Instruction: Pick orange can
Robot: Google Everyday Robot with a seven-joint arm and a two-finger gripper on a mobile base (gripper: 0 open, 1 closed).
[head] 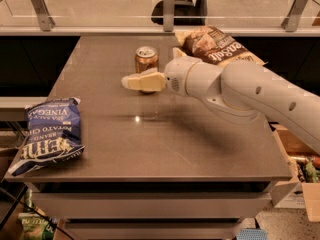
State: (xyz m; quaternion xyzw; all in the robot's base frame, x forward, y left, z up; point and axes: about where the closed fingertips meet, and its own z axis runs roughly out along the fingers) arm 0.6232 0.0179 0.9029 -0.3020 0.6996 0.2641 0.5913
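The orange can point(146, 58) stands upright near the back middle of the grey table point(165, 144), its silver top showing. My gripper point(129, 81) comes in from the right on the white arm point(240, 91). It sits just in front of the can's lower part and covers it in this view, with its tip past the can's left side. I cannot tell whether it touches the can.
A blue chip bag point(50, 134) lies at the table's left front edge. A brown chip bag point(215, 45) lies at the back right, behind the arm. A glass railing and a dark chair point(182, 9) are behind the table. A cardboard box point(295, 184) stands on the floor at right.
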